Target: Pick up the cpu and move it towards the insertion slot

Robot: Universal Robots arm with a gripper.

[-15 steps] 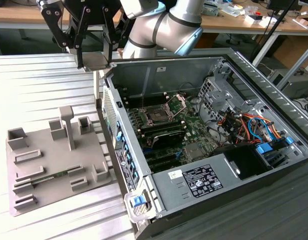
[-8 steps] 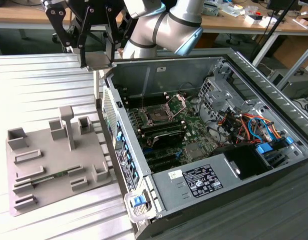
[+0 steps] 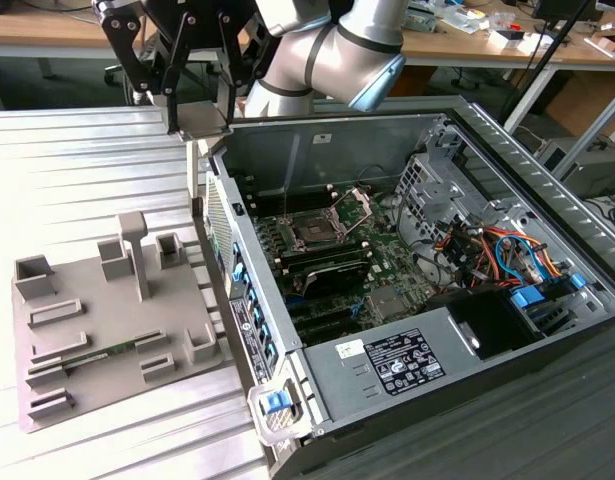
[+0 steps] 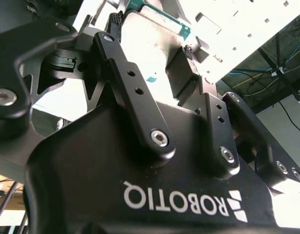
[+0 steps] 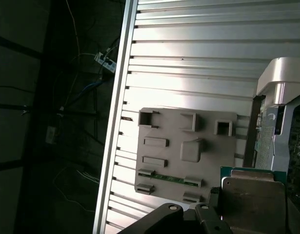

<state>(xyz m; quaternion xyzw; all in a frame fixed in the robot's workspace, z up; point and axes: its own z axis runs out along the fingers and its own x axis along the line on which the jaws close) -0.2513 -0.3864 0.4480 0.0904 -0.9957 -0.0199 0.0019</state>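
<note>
A ribbed metal bench (image 3: 97, 160) carries everything, with cluttered desks behind. Nearest in the exterior view lies the grey tray (image 3: 107, 320), and just beside it, on that view's right, the open computer case (image 3: 407, 380). Deeper inside sits the insertion slot (image 3: 315, 230), its bracket raised. Farther back, above the case's edge, the gripper (image 3: 202, 120) hangs with jaws about half open, gripping the cpu (image 3: 204, 122). Held only by its edges, the chip could slip or tilt if it knocks the case wall. The slot's contacts are too small to read.
</note>
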